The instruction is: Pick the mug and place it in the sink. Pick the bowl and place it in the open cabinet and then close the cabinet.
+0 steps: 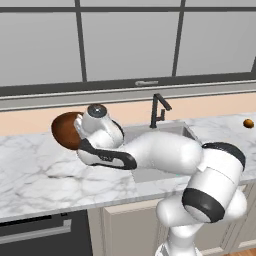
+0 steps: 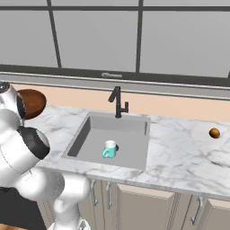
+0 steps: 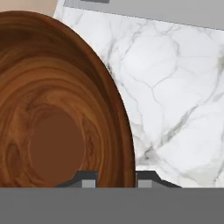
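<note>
Dark reddish-brown wood, grain in concentric rings: bowl (image 3: 57,113), wide and round. Seen tilted in both base views, lifted clear of the bench (image 2: 179,157), left of the sink (image 2: 85,134) and against the peach wall strip behind it. In the hand view, inner hollow facing the camera, rim edge running down between the two finger tips.

Jaws: narrowed onto the bowl's rim wall, one finger tip (image 3: 89,180) inside the hollow, the other outside over the marble. Gripper (image 3: 116,181) holding the bowl.

White arm with dark joints: bent low across the sink's front edge in the left base view, wrist up beside the bowl (image 1: 67,131), left of the sink.

Grey recessed basin: sink, rectangular, set in white marble. Black angular faucet (image 2: 117,102) upright at the sink's back edge, centre.

Opaque teal-and-white: mug (image 2: 109,149), small, upright on the sink floor, toward the front of the basin, handle to the left in the right base view. Apart from the basin walls.

White marble with grey veining: bench, running left and right of the sink.

Brown-orange: small round object (image 2: 214,133) on the bench, well to the right of the sink, near the wall.

Beige panelled: lower cabinet doors (image 2: 148,206) below the sink, small handles.

Grey panes, dark frames: window (image 2: 134,40) above and behind the sink.
</note>
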You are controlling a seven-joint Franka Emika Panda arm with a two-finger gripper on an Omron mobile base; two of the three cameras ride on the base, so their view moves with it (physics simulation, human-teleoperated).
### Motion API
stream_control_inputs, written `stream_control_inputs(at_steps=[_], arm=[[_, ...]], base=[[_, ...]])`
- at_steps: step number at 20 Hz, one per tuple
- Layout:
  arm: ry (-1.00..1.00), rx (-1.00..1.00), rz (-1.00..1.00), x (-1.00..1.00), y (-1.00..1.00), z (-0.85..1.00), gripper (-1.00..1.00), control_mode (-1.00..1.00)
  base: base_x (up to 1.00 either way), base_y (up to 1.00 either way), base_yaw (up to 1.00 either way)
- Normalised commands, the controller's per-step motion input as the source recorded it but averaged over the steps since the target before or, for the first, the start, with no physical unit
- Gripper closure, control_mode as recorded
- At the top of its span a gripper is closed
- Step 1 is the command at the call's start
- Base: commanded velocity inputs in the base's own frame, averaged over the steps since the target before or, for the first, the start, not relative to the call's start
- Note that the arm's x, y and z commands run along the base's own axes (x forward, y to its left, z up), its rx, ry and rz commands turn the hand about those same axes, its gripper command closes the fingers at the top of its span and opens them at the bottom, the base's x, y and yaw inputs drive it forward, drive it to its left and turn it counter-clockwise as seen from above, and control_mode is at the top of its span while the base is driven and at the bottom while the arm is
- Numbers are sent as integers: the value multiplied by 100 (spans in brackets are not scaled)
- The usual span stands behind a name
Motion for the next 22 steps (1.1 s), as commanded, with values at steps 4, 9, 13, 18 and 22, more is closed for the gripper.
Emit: stream_control_inputs(at_steps=[4,9,13,18,22], arm=[[7,0,4,-36,-34,100,100,-100],[14,-2,0,-20,-41,84,100,-100],[21,-3,-9,-16,-61,36,100,-100],[9,-7,-11,-38,-66,35,100,-100],[0,-9,-5,-53,-59,31,100,-100]], base=[[0,0,0],[0,0,0],[0,0,0],[0,0,0],[0,0,0]])
